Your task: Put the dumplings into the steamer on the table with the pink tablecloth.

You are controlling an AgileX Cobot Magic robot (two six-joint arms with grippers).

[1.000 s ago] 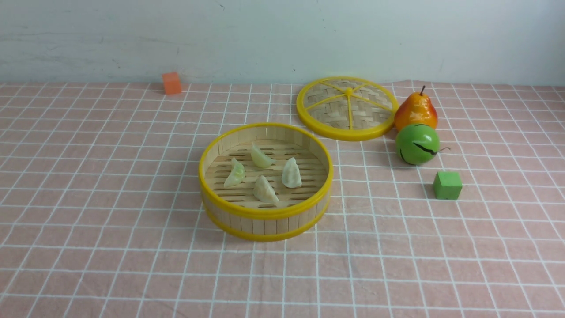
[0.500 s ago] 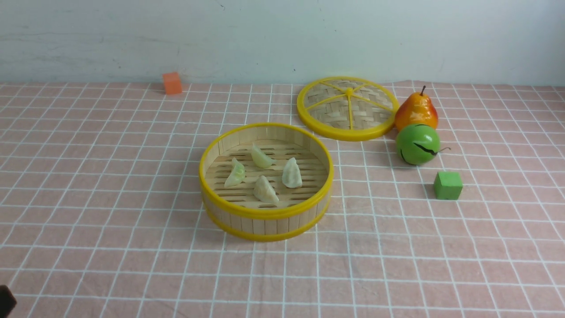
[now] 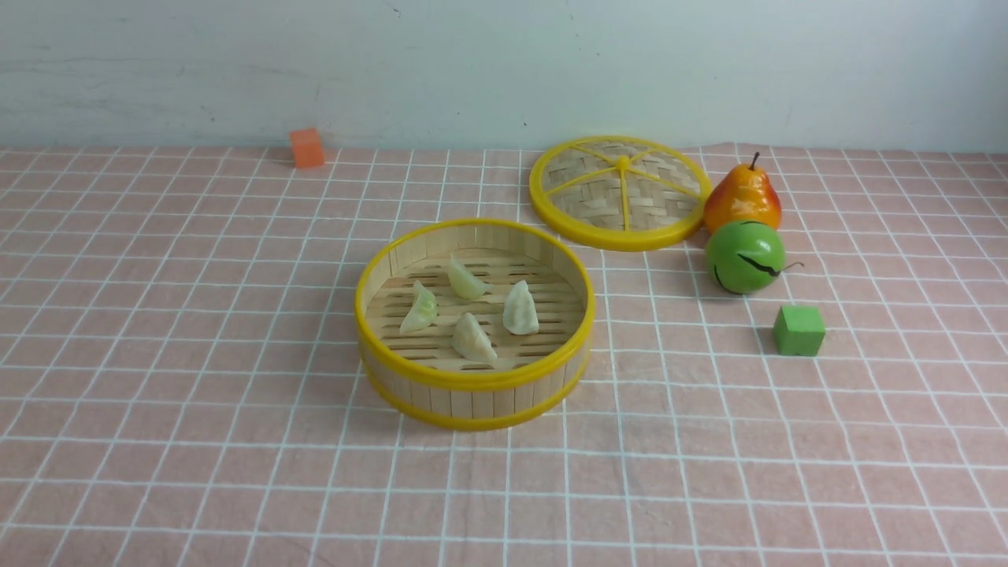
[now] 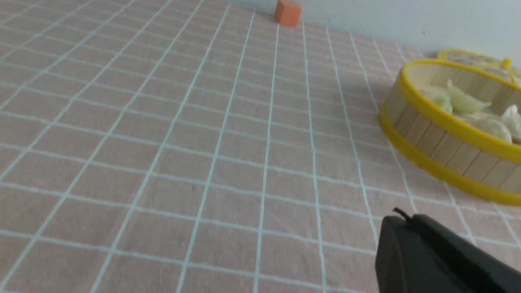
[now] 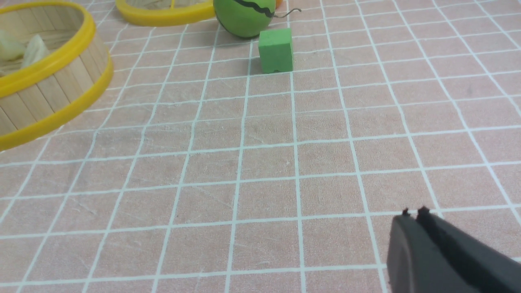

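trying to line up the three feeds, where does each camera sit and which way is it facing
Front view: sits on the robot's side between the arms, faces forward over the table to the wall; no arm shows.
Left wrist view: rides low on the left arm, faces the orange cube and steamer; shut left gripper shows.
Right wrist view: rides on the right arm, faces the green cube and green ball; shut right gripper shows.
Shared: all three show the steamer with dumplings inside.
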